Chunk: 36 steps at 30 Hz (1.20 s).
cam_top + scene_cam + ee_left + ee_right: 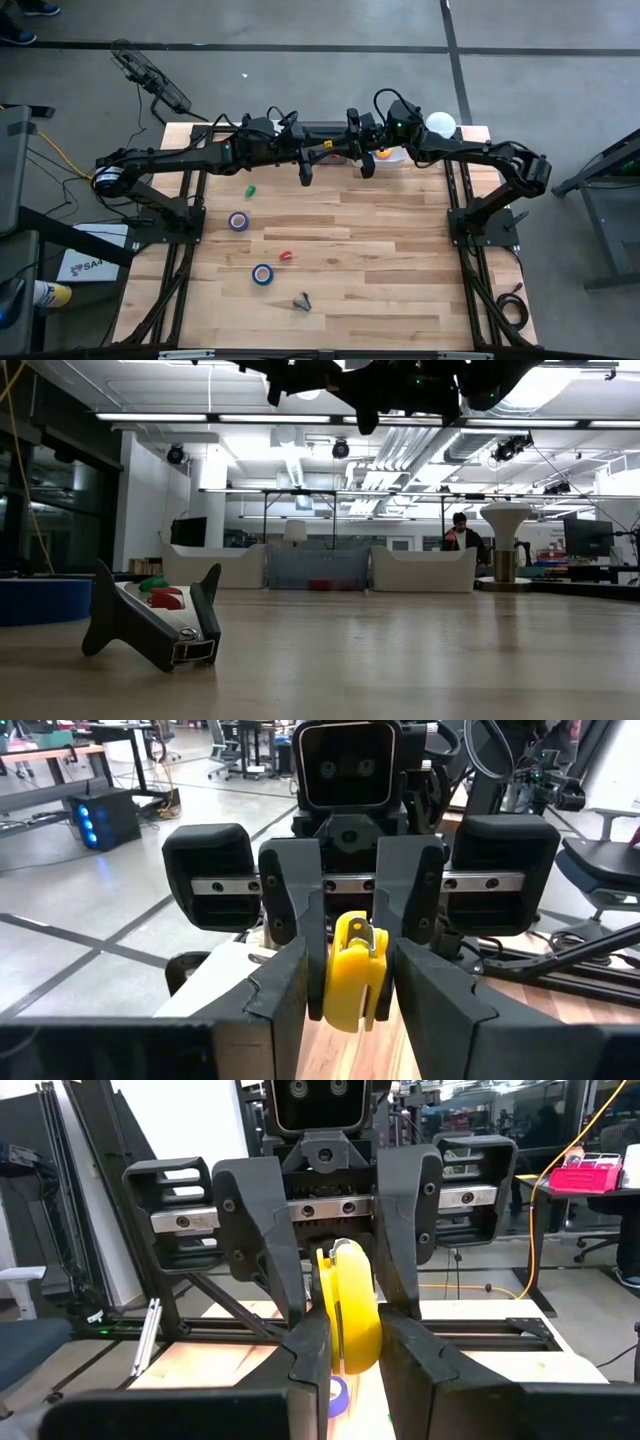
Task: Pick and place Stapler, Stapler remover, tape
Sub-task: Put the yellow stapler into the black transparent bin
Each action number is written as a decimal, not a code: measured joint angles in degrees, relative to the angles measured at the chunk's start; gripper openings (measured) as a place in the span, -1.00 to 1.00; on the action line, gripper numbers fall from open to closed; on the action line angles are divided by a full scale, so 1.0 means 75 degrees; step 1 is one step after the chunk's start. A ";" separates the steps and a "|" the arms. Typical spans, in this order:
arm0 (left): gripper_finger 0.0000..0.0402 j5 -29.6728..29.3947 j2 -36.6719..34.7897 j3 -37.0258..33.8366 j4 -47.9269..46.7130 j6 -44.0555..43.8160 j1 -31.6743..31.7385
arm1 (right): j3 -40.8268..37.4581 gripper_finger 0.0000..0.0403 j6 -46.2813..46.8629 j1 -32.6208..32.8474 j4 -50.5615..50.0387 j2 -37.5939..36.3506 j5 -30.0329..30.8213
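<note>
Near the top centre of the high view you had both grippers facing each other over the counter (400, 270). The left gripper (350, 982) and right gripper (345, 1330) each pinched the yellow stapler (352, 970), fingers closed on it mid-handover. Next, one side needed to let go.

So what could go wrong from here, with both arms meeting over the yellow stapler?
1. The left gripper and right gripper both clamp the yellow stapler in mid-air over the table's far edge. If one lets go before the other's hold is firm, the stapler could fall and perhaps roll off.
2. Their fingers sit very close together, so a small misalignment could make them knock or twist the stapler loose.
</note>
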 joint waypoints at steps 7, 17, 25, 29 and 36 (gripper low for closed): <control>-0.32 0.0000 0.0000 -0.0003 -0.0003 -0.0011 0.0000 | 0.0004 -0.74 -0.0002 0.0003 -0.0097 0.0000 -0.0004; -0.32 0.0003 0.0006 -0.0006 -0.0020 -0.0015 -0.0003 | 0.0010 -0.74 -0.0081 0.0000 -0.0272 0.0000 -0.0053; -0.33 0.0003 0.0012 -0.0009 -0.0095 -0.0015 -0.0003 | 0.0013 -0.74 -0.0321 -0.0003 -0.0609 0.0000 -0.0132; -0.33 0.0003 0.0012 -0.0009 -0.0114 -0.0015 -0.0003 | 0.0013 -0.74 -0.0341 -0.0003 -0.0627 0.0000 -0.0139; -0.33 0.0006 0.0012 -0.0009 -0.0111 -0.0017 -0.0006 | 0.0013 -0.74 -0.0401 -0.0014 -0.0710 0.0000 -0.0235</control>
